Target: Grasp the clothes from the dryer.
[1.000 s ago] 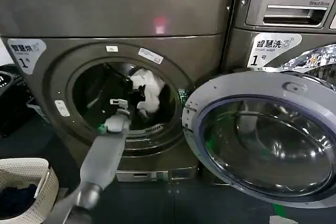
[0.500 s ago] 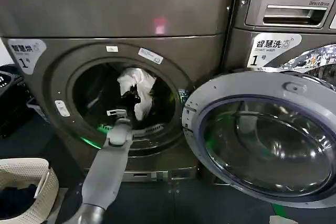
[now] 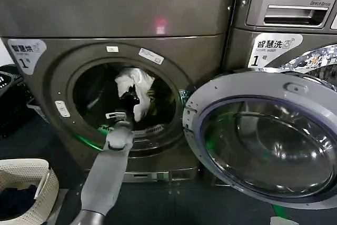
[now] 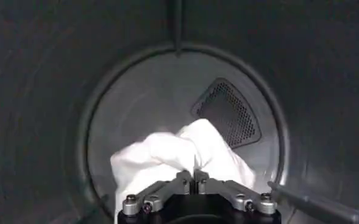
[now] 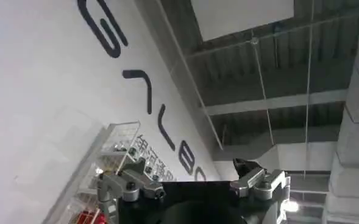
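Reaching through the dryer (image 3: pixel 63 25) porthole, left gripper (image 3: pixel 128 100) clenched on the clothes (image 3: pixel 136 85): white bundle lifted inside the drum, hanging crumpled. Right gripper (image 5: pixel 191 179) released, pointing at the ceiling.

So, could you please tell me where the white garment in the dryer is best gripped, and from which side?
Probably at its raised, bunched fold, coming straight in through the dryer porthole. The clothes hang as a soft bundle with a peak facing the opening, and the left gripper has its jaws closed on that fold, which seems to be holding. The right gripper is parked, pointing upward.
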